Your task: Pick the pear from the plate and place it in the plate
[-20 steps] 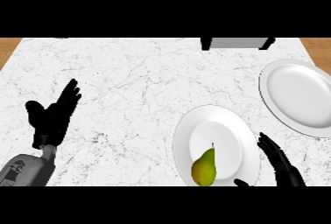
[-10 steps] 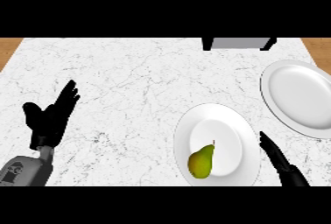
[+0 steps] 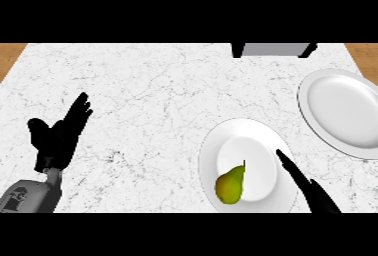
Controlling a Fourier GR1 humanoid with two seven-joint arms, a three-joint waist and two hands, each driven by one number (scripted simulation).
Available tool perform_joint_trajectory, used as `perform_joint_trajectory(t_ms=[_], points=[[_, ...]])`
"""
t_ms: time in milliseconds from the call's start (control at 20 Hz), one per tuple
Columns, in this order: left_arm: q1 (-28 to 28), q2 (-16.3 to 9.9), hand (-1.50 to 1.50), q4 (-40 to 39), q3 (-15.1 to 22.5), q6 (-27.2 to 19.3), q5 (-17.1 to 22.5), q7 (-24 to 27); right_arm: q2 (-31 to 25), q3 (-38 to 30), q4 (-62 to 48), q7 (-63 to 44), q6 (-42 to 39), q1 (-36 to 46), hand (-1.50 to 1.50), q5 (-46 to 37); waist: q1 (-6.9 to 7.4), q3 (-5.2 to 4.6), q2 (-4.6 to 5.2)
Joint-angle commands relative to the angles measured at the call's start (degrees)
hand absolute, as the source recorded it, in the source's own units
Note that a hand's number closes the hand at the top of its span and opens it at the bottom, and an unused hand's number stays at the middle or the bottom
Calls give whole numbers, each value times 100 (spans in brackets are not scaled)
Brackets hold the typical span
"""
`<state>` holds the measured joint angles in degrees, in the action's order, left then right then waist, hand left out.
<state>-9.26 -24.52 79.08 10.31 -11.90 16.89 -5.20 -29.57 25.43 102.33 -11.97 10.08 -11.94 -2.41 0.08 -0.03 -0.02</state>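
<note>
Fingers (image 3: 289,167) of the right black hand (image 3: 310,192) lie straight over the near white round plate (image 3: 221,145), just right of the yellow-green pear (image 3: 229,185). Curling round its belly should come first; the far white plate (image 3: 347,107) waits.

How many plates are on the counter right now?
2. One plate sits near the lower middle with the pear on it. The other plate lies at the right edge, partly cut off by the view. No others show.
</note>
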Motion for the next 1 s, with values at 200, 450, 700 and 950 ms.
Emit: perform_joint_trajectory(t_ms=[200,450,700,950], points=[[68,209,0,105,-156,35,-221,-85,180,215,-658,-796,-609,664,-150,-550,25,5,0],[-83,264,0,110,-385,170,-380,-251,457,370,-137,-1599,-1056,844,-150,-717,-2,3,-2],[-2,457,0,-71,-636,513,-554,-105,772,-99,-536,-1743,-1575,1131,-150,-710,-11,3,0],[103,620,0,161,-692,488,-784,-224,1205,38,-1113,-1753,-1577,1359,-150,-1356,-7,4,0]])
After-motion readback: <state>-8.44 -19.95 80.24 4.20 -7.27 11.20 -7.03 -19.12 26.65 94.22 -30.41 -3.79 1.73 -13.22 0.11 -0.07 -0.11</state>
